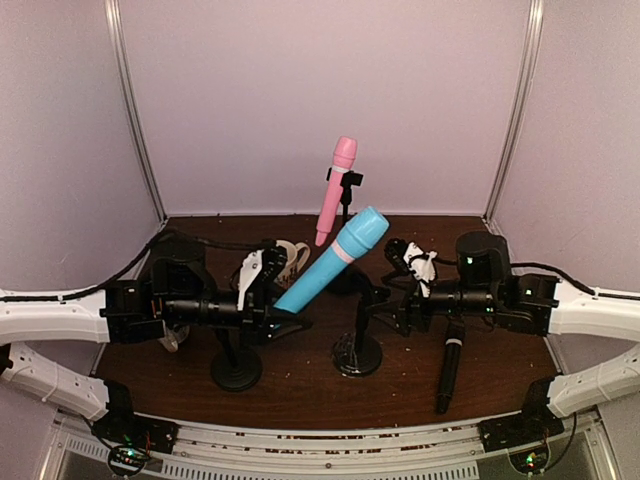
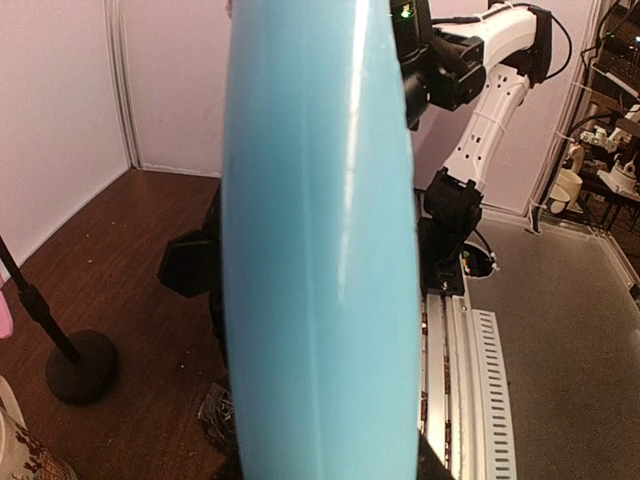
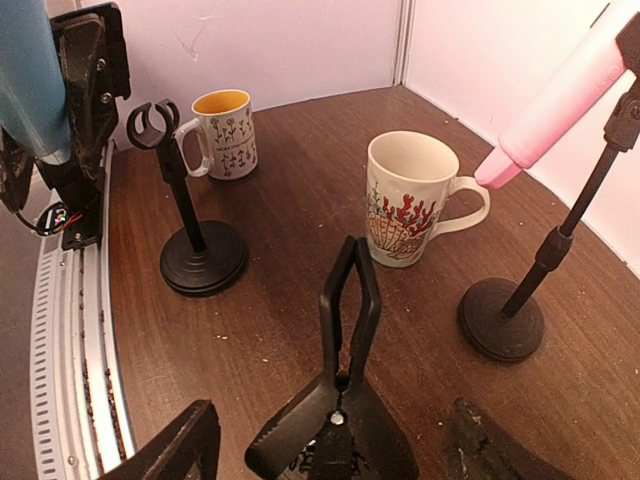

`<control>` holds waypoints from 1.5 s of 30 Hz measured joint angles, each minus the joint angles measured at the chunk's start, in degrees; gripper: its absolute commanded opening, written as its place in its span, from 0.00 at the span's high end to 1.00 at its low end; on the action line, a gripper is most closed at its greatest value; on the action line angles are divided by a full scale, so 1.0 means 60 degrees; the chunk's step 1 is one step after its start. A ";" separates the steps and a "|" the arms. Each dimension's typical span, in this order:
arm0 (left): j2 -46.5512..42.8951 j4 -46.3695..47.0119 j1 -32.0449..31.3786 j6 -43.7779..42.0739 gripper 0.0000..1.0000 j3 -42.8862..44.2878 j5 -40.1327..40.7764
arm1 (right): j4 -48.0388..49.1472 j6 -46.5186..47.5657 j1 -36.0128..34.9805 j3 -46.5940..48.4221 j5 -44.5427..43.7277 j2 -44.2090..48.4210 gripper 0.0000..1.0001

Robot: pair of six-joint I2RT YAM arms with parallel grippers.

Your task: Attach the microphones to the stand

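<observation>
Top external view shows the light blue microphone (image 1: 335,258) slanted in your left gripper (image 1: 278,318), which is clamped on its lower end, with the barrel just above the clip (image 3: 350,300) of the middle stand (image 1: 357,355). Your right gripper (image 3: 332,410) is spread wide and empty either side of that clip's base. Brace the clip there, line the barrel up with its mouth, and press in squarely so the stand doesn't tip.
</observation>
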State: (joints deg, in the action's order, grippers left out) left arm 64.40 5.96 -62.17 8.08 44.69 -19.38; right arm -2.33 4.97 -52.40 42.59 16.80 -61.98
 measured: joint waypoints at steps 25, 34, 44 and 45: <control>0.0863 0.1905 0.0940 -0.0127 1.00 -0.0175 -0.0393 | 0.0266 0.0178 0.0007 -0.0084 -0.0229 -0.0277 0.67; 0.3096 0.4670 0.2029 -0.0237 1.00 -0.0193 -0.1239 | 0.0499 0.0153 0.0080 -0.0251 -0.0124 -0.0204 0.88; 0.4331 0.7180 0.2386 -0.0590 1.00 0.0437 -0.2226 | 0.0681 0.0106 0.0255 -0.0361 0.0280 -0.0168 0.94; 0.4390 0.7271 0.2415 -0.0623 1.00 0.0481 -0.2291 | 0.0681 0.0106 0.0259 -0.0364 0.0295 -0.0168 0.94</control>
State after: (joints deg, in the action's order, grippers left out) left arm 90.74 49.58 -47.68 4.34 47.57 -33.12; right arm 1.76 5.61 -50.85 40.40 18.57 -62.98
